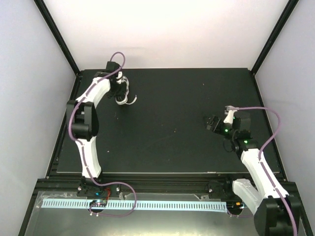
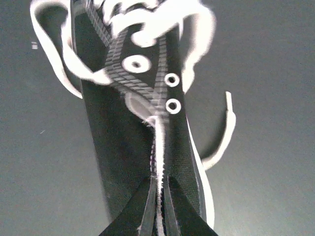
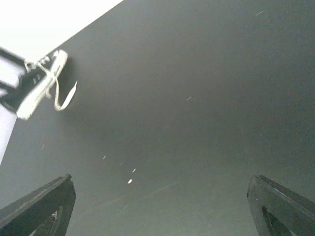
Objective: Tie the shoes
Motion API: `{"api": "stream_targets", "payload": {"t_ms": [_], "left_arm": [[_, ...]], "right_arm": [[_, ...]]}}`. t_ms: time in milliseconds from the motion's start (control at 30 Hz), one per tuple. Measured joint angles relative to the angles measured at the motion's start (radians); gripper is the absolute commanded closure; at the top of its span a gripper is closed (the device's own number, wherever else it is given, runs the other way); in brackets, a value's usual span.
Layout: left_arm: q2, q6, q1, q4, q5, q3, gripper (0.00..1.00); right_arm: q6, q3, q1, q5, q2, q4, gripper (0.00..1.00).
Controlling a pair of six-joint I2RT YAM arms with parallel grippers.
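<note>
The black canvas sneaker [image 1: 122, 92] with white sole edge is held up by my left gripper above the back left of the black mat. In the left wrist view the shoe [image 2: 128, 142] fills the frame, its white laces [image 2: 147, 24] loose at the top and one lace end [image 2: 224, 132] trailing right. My left gripper [image 2: 161, 206] is shut on the shoe's heel seam. My right gripper [image 1: 212, 123] is open and empty above the mat's right part; its fingers [image 3: 44, 206] stand wide apart. The shoe shows small in the right wrist view [image 3: 39, 83].
The black mat [image 1: 167, 123] covers the table between white walls. A black frame post [image 1: 56, 34] stands at the back left, another [image 1: 275, 34] at the back right. A perforated rail [image 1: 138, 204] runs along the near edge.
</note>
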Motion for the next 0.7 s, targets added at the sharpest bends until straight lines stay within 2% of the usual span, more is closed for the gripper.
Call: {"api": "stream_targets", "payload": {"t_ms": [267, 367, 600, 700], "left_arm": [[-0.41, 0.013, -0.019, -0.103, 0.054, -0.129, 0.98], [-0.47, 0.019, -0.049, -0.121, 0.082, -0.129, 0.99], [-0.574, 0.016, -0.287, -0.204, 0.211, -0.146, 0.98], [-0.613, 0.004, -0.37, -0.236, 0.29, -0.174, 0.98]], "right_arm": [[0.032, 0.029, 0.286, 0.013, 0.05, 0.005, 0.03], [0.041, 0.029, 0.344, -0.005, 0.075, 0.05, 0.05], [-0.011, 0.029, 0.434, -0.113, 0.229, 0.252, 0.06], [-0.054, 0.027, 0.459, -0.113, 0.261, 0.3, 0.03]]}}
